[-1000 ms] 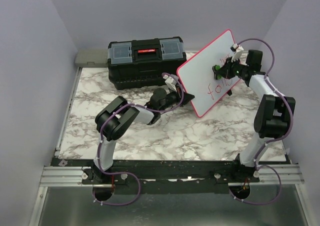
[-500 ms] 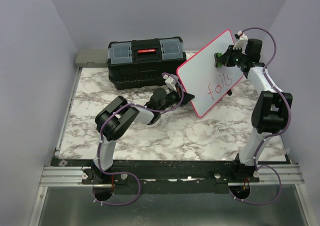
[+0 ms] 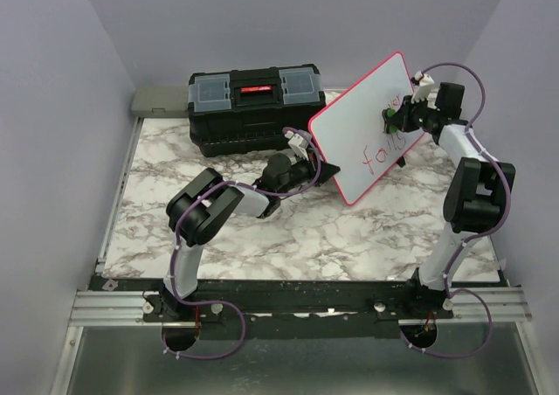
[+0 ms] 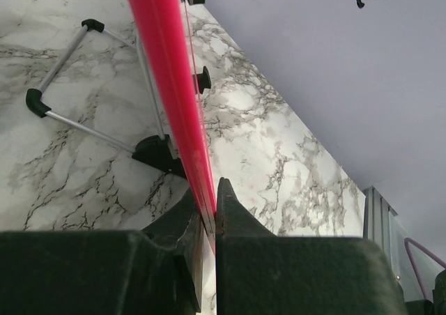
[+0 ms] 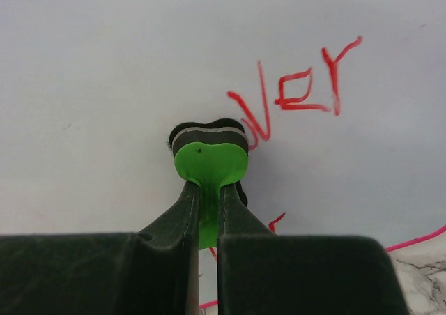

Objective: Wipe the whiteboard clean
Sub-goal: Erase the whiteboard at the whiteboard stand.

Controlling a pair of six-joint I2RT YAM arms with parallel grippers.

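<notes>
your left tool point(image 4: 207, 205) is closed narrow on the pink-red rim of the whiteboard point(image 3: 358, 133), gripping it near the middle of the board's lower-left short edge, about 7 o'clock of its face in the top view. the board stands tilted over the desk point(image 3: 288, 229), toward 1 o'clock of the marble top, with its white face turned up toward the overhead camera. in the left wrist view you see the rim edge-on, with a thin metal stand point(image 4: 70, 67) with black tips behind it.

your right tool point(image 5: 207, 207) is pinched tight on the handle of a green eraser point(image 5: 209, 163), whose dark pad lies against the white face in the board's upper right part. red handwriting point(image 5: 300, 92) reading "ver" sits just at 2 o'clock of the eraser, and more red letters run lower down the board.

a black toolbox point(image 3: 255, 105) sits at 11 o'clock of the desk, near the board but apart from it.
</notes>
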